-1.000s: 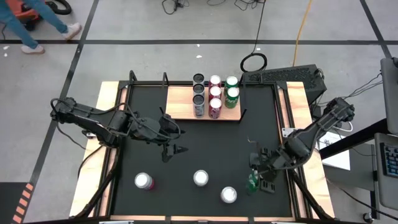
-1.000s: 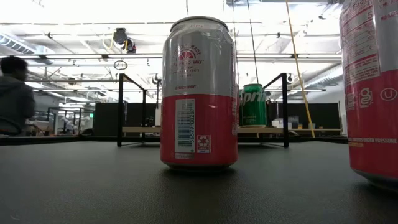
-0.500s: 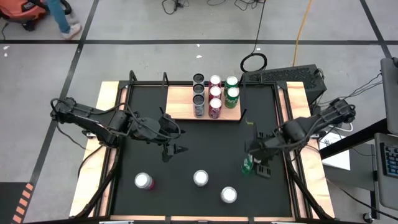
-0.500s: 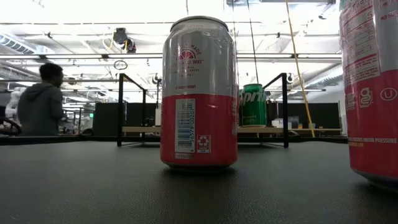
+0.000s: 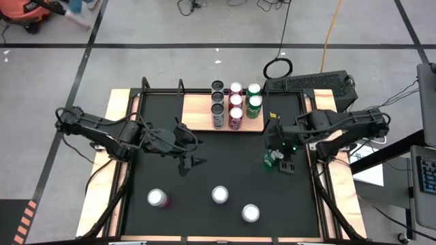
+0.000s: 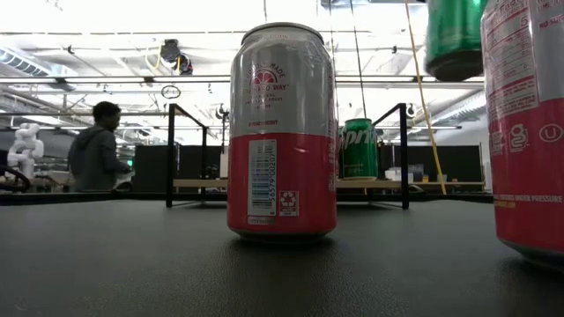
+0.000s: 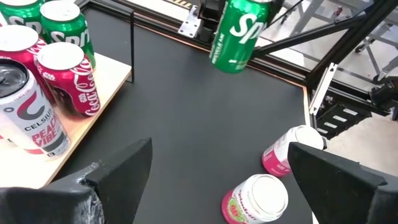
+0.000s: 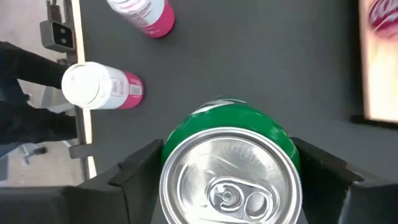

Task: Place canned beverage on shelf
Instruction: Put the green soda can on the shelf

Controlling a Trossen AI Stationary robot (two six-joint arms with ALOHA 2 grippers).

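Left gripper [image 5: 193, 162]: I am hovering it over the black mat, fingers apart, empty.
Right gripper [image 5: 274, 160]: I am clamping it on the green cylindrical aluminium soda can [image 5: 272, 162], airborne near the flat light-brown wooden shelf [image 5: 197, 116].
Handling: probably rigid, smooth, slippery; I am gripping mid-wall.

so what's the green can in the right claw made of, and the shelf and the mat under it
Green cylindrical soda can: likely aluminium, its bare silver top with pull tab shiny, its body glossy printed green.
Flat light-brown rectangular shelf: looks like unfinished wood or plywood, pale and matte, with black brackets.
Black table mat: dull, non-reflective, perhaps rubber or foam; can't tell which.
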